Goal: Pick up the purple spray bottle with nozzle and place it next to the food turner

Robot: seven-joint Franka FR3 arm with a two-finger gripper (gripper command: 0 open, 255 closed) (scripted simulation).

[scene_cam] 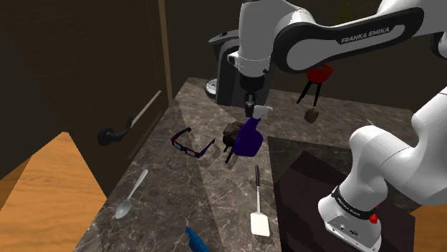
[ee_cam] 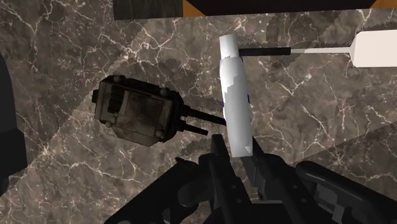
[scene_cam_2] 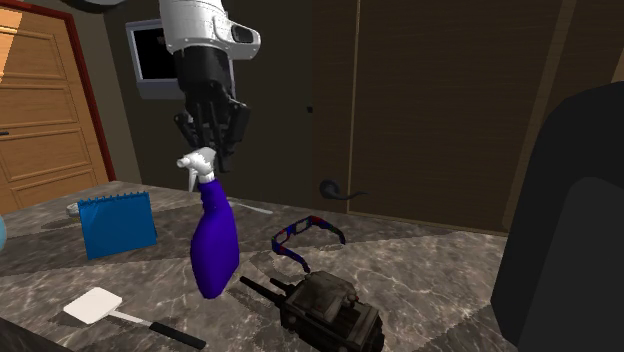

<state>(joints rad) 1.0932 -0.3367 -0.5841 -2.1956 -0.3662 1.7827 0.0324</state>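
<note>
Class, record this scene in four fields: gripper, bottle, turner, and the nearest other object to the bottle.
gripper: black gripper, shut on the bottle's white nozzle
bottle: purple spray bottle, hanging tilted over the marble counter
turner: food turner, lying flat on the counter, apart from the bottle
nearest other object: dark boxy device, beside the bottle

The gripper [scene_cam: 250,107] is being viewed from high behind by the shoulder camera, and from low and close at its side by the second exterior camera. The marble counter [ee_cam: 305,102] beneath it is being shared with the downward-facing wrist camera.
</note>
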